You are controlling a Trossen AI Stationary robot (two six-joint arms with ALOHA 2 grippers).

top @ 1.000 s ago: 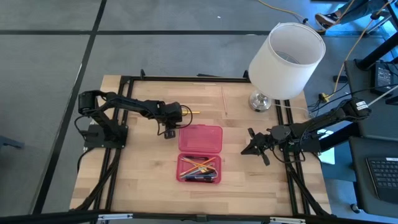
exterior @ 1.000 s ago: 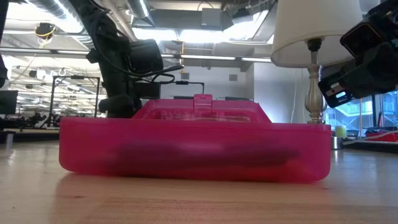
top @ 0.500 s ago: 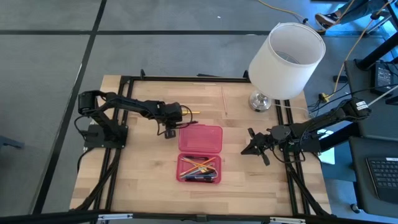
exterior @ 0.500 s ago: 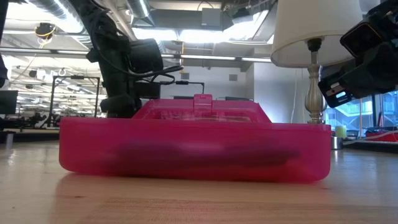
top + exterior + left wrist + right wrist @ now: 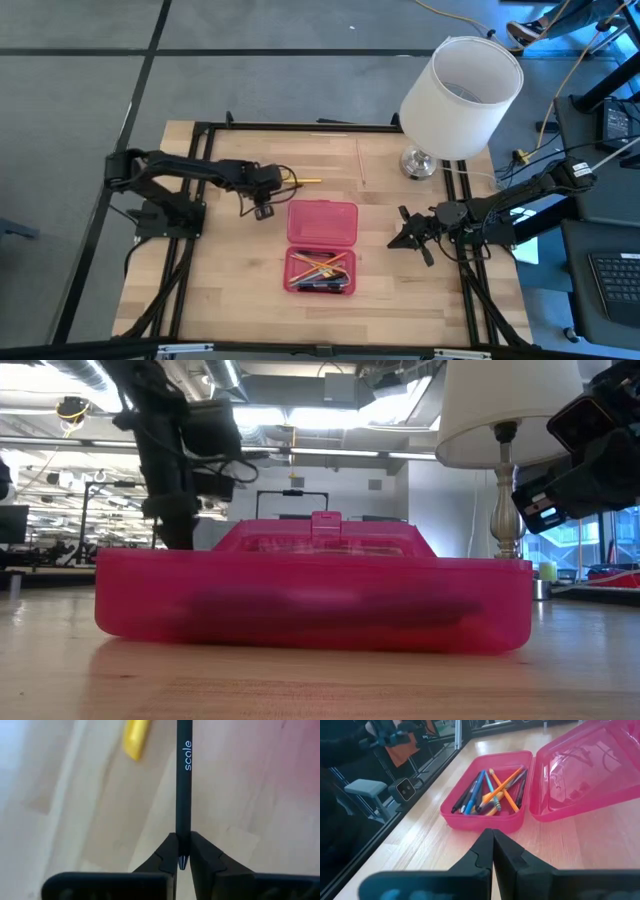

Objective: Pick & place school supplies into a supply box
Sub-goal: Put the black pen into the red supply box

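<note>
Beside the pink case [image 5: 322,222], left pincer [image 5: 183,861] now withdrawn, clamping black pen [image 5: 183,780].

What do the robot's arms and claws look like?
Both arms are dark, thin and jointed, with black cables running along them. The left gripper and the right gripper each end in two black, wedge-shaped fingers on a wide black bar.

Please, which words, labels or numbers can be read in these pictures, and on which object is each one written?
"scale": in pale letters along the black pen that the left hand grips.
No other text is readable: none shows on the pink supply box, the lamp or the pencils inside the box.
</note>
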